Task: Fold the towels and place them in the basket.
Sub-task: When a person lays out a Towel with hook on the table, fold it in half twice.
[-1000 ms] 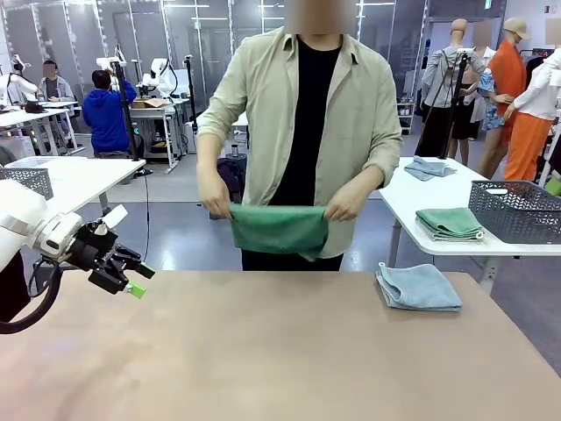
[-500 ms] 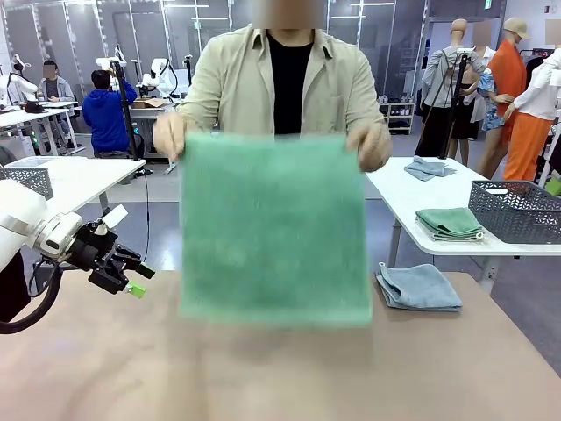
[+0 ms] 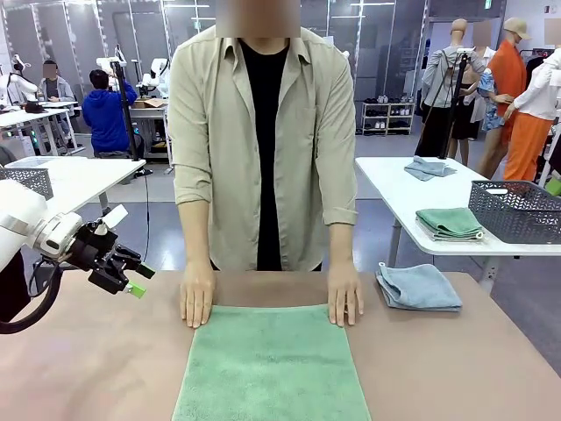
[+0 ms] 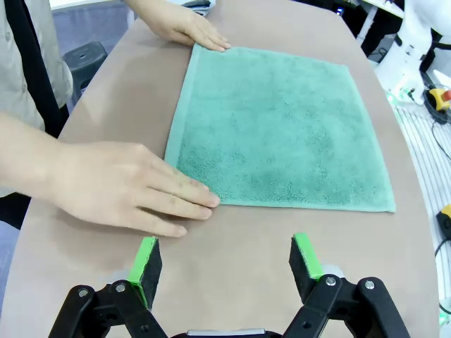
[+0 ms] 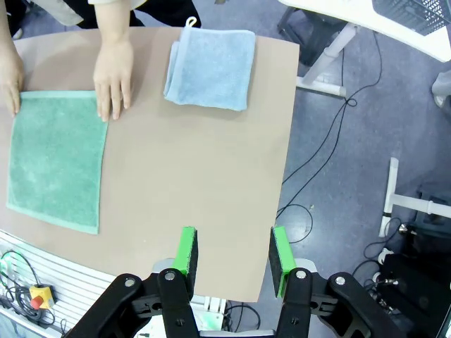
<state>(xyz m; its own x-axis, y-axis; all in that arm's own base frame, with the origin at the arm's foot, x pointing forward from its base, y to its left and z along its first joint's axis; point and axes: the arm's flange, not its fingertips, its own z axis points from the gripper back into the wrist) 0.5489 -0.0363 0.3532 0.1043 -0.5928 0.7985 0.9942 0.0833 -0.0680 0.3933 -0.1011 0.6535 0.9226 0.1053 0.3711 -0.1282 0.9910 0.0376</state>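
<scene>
The left tool [image 3: 123, 274] hangs over the left edge of the desk [image 3: 88, 368], its pads spread wide and empty, apparently waiting clear of the work. The mint green towel [image 3: 272, 364] lies flat and open mid-desk. The person presses one hand [image 3: 197, 298] and the other hand [image 3: 344, 298] on its far corners, likely to smooth and square it for folding. The grey-blue towel [image 3: 419, 287] sits folded near the far right corner, out of the way. The basket [image 3: 515, 212] stands on a neighbouring white desk, well apart. The right tool [image 5: 232, 251] hovers high above the right side, pads apart, gripping nothing
</scene>
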